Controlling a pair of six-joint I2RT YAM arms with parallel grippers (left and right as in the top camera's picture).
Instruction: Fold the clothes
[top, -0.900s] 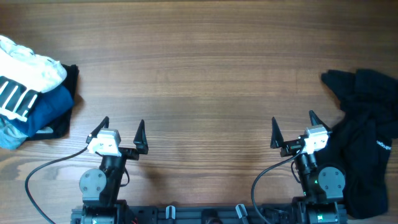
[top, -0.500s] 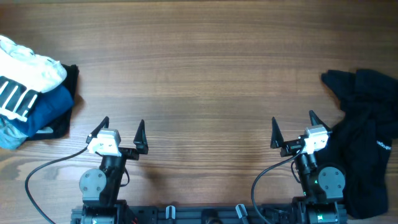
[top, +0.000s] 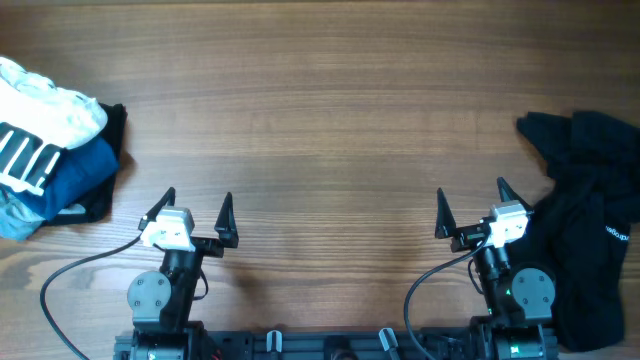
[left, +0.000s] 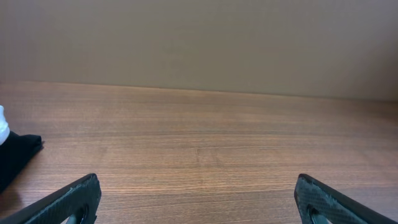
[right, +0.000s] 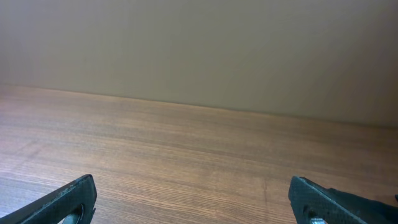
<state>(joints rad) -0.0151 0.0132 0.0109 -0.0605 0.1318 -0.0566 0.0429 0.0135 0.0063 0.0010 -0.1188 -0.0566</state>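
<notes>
The black T-shirt (top: 590, 215) lies crumpled at the table's right edge in the overhead view, with small white lettering near its right side. My right gripper (top: 470, 205) is open and empty just left of it, fingers apart over bare wood (right: 193, 202). My left gripper (top: 193, 210) is open and empty at the front left (left: 198, 199). The T-shirt's edge shows in the right wrist view.
A pile of folded garments sits at the far left: a white one with black stripes (top: 35, 130) on a blue one (top: 70, 175), with dark fabric beneath (top: 112, 125), its edge showing in the left wrist view (left: 15, 158). The wooden table (top: 320, 120) stretches between.
</notes>
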